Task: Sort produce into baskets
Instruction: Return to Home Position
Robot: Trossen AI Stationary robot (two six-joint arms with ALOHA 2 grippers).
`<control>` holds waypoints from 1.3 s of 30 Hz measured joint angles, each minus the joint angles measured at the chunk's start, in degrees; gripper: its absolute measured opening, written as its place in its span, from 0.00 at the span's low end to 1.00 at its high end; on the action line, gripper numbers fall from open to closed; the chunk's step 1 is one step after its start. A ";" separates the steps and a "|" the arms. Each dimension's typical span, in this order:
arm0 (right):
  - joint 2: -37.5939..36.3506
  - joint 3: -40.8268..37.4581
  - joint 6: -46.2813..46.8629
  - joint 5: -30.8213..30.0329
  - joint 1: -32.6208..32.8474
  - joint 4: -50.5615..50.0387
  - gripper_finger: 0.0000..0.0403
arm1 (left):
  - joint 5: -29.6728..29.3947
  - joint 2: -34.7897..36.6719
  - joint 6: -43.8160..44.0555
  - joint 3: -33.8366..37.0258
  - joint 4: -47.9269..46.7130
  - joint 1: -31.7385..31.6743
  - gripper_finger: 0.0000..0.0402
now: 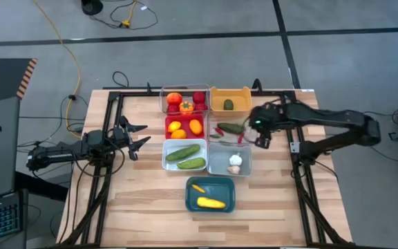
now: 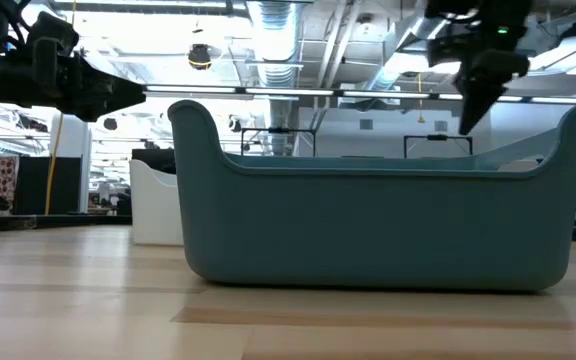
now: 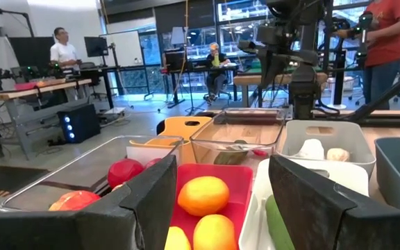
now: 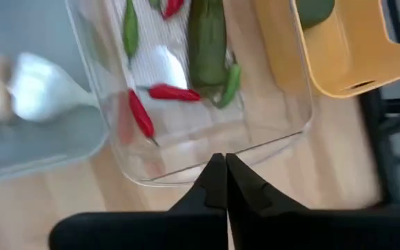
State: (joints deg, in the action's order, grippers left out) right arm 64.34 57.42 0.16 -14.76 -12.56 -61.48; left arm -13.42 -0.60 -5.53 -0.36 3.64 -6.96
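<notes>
Wooden table (image 1: 144,200) with seven trays clustered mid-table, right gripper (image 4: 226,164) hovering over the clear tray (image 4: 110,104) edge, fingers pressed together, empty, red chilies (image 4: 174,92) lying inside that tray, left gripper (image 1: 144,136) spread wide, empty, beside the white tray (image 1: 166,153)

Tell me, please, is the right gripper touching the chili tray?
Apart. In the low view the right gripper hangs high above the table; its wrist view looks down on the chili tray from above.

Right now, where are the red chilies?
In the high view, the red chilies lie in the clear tray just right of centre, between the orange tray and the pale tray holding garlic.
</notes>
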 joint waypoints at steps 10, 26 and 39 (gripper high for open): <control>-22.23 -24.57 4.18 11.32 -0.94 29.26 0.11 | -0.01 0.00 0.64 -0.01 0.00 0.00 0.54; -36.11 -49.15 3.23 20.74 -1.09 67.82 0.09 | -0.01 0.00 0.62 -0.01 0.00 0.01 0.54; -50.26 -56.93 2.59 20.76 -1.09 68.93 0.09 | -0.01 0.00 0.62 -0.01 0.00 0.01 0.54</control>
State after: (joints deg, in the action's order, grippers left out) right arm 14.08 0.49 2.75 6.00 -13.65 7.45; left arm -13.43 -0.60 -4.91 -0.37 3.64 -6.95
